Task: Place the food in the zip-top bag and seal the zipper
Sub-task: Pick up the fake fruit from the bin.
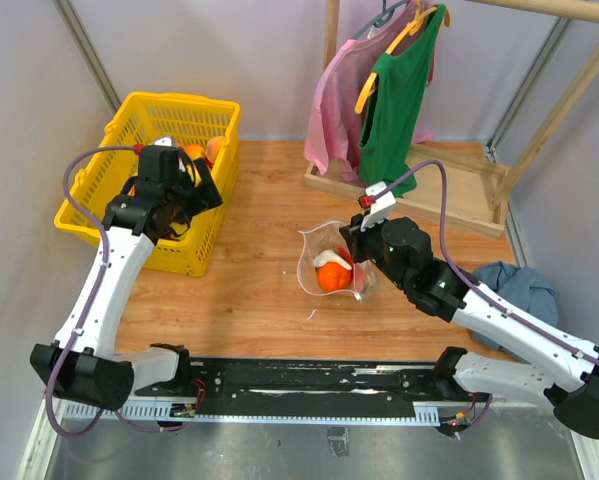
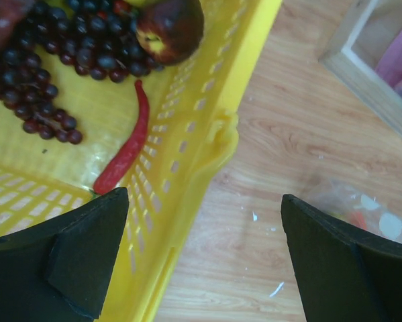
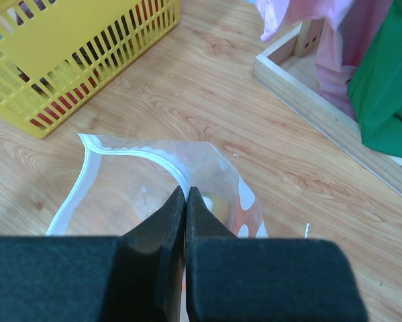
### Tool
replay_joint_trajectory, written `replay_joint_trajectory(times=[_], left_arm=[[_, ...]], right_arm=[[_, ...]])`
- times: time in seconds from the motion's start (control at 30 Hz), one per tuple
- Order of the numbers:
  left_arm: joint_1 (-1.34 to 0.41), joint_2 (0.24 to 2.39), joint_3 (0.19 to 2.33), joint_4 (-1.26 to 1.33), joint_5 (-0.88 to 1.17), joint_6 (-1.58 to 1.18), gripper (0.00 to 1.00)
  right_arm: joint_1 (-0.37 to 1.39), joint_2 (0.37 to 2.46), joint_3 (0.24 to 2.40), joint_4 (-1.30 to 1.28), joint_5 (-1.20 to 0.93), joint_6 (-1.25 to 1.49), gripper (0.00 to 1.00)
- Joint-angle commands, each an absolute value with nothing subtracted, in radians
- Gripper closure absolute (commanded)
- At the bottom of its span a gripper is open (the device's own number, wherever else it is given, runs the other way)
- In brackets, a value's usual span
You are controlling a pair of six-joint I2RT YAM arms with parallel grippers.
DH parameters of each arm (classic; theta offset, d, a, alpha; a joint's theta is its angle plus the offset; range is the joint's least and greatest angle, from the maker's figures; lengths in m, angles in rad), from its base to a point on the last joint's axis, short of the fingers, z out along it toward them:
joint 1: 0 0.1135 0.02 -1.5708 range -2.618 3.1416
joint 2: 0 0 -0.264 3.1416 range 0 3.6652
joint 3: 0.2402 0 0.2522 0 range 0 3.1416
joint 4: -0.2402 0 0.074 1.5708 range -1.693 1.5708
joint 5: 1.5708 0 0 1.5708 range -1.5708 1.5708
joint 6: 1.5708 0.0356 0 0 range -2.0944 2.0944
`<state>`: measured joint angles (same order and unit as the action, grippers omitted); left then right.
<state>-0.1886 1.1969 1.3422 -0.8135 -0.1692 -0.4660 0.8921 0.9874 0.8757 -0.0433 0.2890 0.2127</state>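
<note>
The clear spotted zip-top bag [image 1: 331, 262] stands open on the wooden table with an orange [image 1: 331, 276] and a pale piece inside. My right gripper [image 1: 357, 238] is shut on the bag's rim, pinching the whitish zipper strip [image 3: 137, 151] and holding the mouth open. My left gripper [image 1: 184, 190] is open and empty over the right rim of the yellow mesh basket [image 1: 129, 135]. In the left wrist view the basket [image 2: 207, 121] holds dark purple grapes [image 2: 46, 60], a red chilli [image 2: 127, 147] and a red-dark round fruit [image 2: 170, 27].
A wooden clothes rack base [image 1: 449, 195] with pink and green garments [image 1: 394, 90] stands at the back right. A blue cloth [image 1: 514, 290] lies at the right by my right arm. Bare wood lies between basket and bag.
</note>
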Motion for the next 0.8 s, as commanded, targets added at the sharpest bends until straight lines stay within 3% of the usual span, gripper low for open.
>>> replay_joint_trajectory(times=[0.0, 0.17, 0.4, 0.77], left_arm=[[-0.181, 1.233, 1.305, -0.788, -0.004, -0.438, 0.01], [-0.197, 1.232, 1.274, -0.727, 0.167, -0.444, 0.02], [-0.320, 1.299, 1.327, -0.685, 0.212, -0.470, 0.04], [-0.302, 1.355, 1.559, -0.756, 0.001, -0.430, 0.04]], right_arm=[[0.880, 0.976, 0.865, -0.023, 0.315, 0.201, 0.99], [0.879, 0.980, 0.866, -0.021, 0.313, 0.201, 0.99], [0.880, 0.986, 0.867, -0.022, 0.313, 0.198, 0.99], [0.879, 0.977, 0.867, -0.028, 0.325, 0.187, 0.99]])
